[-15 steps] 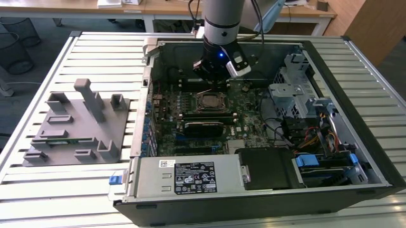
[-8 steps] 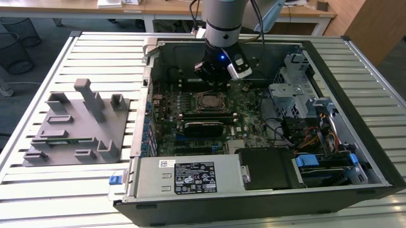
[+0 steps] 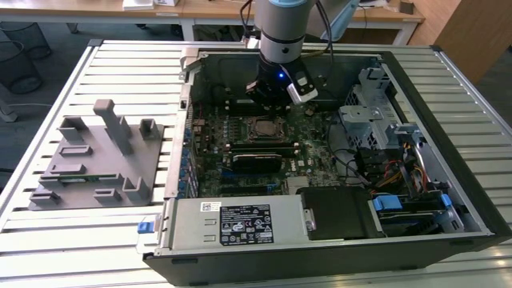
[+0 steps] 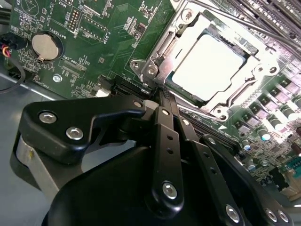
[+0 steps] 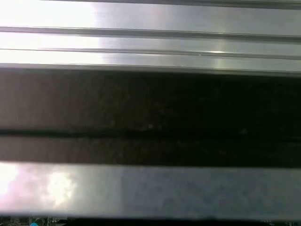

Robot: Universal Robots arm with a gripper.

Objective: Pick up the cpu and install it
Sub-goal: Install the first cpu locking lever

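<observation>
Cpu [image 4: 207, 66] is sitting in the socket [image 4: 155, 59], shiny top up. Claw [image 4: 161, 94] is hanging closed and empty just beside the socket's edge. Any sideways drift is risking knocking the frame or nudging the cpu askew.

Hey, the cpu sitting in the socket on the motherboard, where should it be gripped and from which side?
The cpu lies flat, ringed closely by the metal socket frame, so a sideways approach looks blocked. It is probably best to grip two opposite edges of its thin rim, coming straight down from above.
</observation>
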